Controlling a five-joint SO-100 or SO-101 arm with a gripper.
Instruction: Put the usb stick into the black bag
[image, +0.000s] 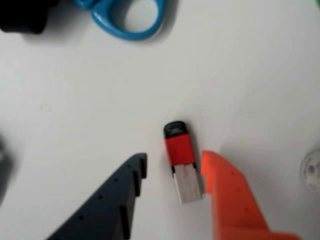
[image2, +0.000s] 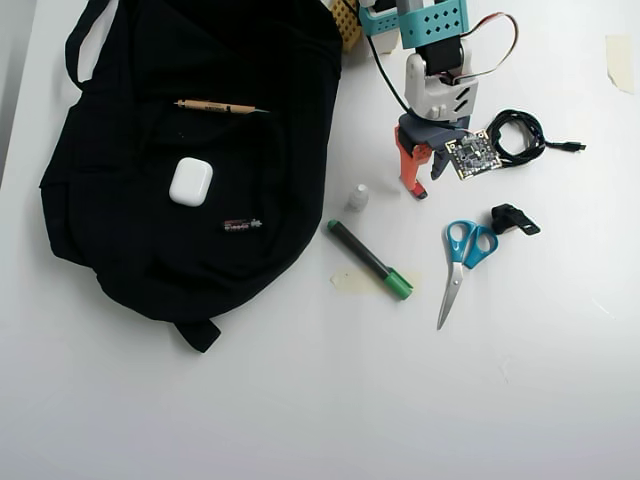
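1. USB stick (image: 181, 161) lies flat on the white table (image: 90, 100) in the wrist view, between the two fingers of the claw (image: 175, 167). It has a black cap, a red body and a silver metal plug.
2. Claw is released: its jaws stand apart around the stick and do not clamp it. The dark finger (image: 107, 205) sits to the stick's left with a clear gap. The orange finger (image: 231, 200) sits just beside the silver plug on the right; whether it touches cannot be told.
3. Blue scissors (image: 131, 17) show at the top of the wrist view, well apart from the claw, with only the handle ring in sight.
4. In the overhead view the claw (image2: 420, 185) points down at the table near the top right. The stick itself is hidden beneath it there.
5. Black bag (image2: 130, 220) lies well to the claw's left in the overhead view, spread flat. On it rest a white case (image2: 190, 181), a pencil (image2: 215, 106) and a thin dark stick (image2: 242, 225).
6. Small white cap (image2: 357, 197) sits just left of the claw.
7. Marker (image2: 370, 260) with a green cap lies below and left of the claw.
8. Scissors (image2: 462, 262) lie below the claw, with a black clip (image2: 514, 219) beside them on the right.
9. Black cable (image2: 525, 135) coils to the claw's right.
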